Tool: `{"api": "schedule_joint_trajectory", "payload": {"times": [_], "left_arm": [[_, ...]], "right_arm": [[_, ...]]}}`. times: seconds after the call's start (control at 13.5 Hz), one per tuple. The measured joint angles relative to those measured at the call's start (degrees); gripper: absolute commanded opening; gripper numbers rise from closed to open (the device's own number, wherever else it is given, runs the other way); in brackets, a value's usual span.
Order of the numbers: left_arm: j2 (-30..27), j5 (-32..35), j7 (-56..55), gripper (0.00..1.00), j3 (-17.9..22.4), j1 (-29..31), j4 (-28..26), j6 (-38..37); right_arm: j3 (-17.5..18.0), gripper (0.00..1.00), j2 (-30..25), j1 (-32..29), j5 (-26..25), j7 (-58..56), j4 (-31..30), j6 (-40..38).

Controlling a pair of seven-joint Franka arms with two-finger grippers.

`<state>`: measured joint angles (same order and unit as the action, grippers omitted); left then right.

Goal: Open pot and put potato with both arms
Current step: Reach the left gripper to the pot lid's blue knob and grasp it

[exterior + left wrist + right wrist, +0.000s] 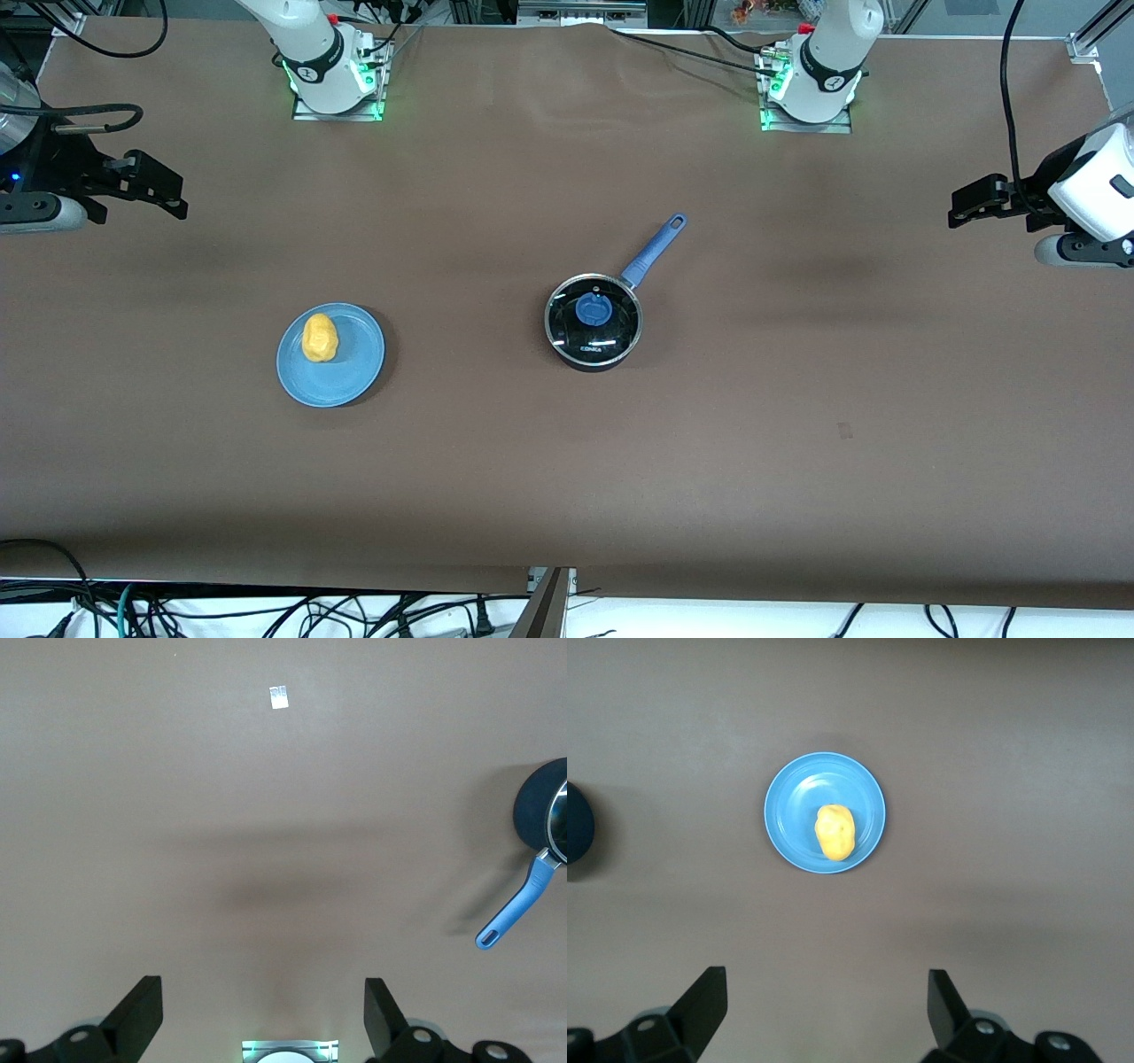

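Front view showing no step begun: small black round saucepan [593,324] sitting near mid-table with clear glass lid [593,317] closed on it and round blue knob [592,309] at the lid's centre, long blue handle [653,251] pointing to about one o'clock. Small yellow-orange lumpy oval potato [320,338] lying on flat glossy blue round plate [330,354], at about nine o'clock from the saucepan and well apart from it, toward the right arm's end of the brown matte table [797,425].

Both arms waiting, raised over the table's ends. Left gripper [264,1017] hovering over bare table at about three o'clock from the saucepan, fingers spread wide, holding nothing. Right gripper [828,1010] hovering over bare table near the plate, fingers likewise spread wide and holding nothing.

Judging the opening move still ahead: probably bringing the left gripper down over the knob, pinching that small smooth part squarely and lifting the lid straight up; then closing the right gripper gently across the potato's narrower width, its rounded bumpy surface likely slipping under a skewed grip.
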<state>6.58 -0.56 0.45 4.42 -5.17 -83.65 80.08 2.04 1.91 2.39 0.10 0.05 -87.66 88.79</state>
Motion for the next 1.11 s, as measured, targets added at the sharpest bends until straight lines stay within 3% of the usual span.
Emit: {"api": "schedule_joint_trajectory", "payload": {"times": [0.74,1.11], "left_arm": [[0.6,0.0,0.0,1.0,-0.1,-0.1,0.0,0.0],[3.7,-2.2,-3.7,1.0,-1.2,-2.4,0.0,0.5]], "right_arm": [[0.0,1.0,0.0,0.0,0.0,0.0,0.0,0.0],[-0.1,1.0,0.0,0.0,0.0,0.0,0.0,0.0]]}}
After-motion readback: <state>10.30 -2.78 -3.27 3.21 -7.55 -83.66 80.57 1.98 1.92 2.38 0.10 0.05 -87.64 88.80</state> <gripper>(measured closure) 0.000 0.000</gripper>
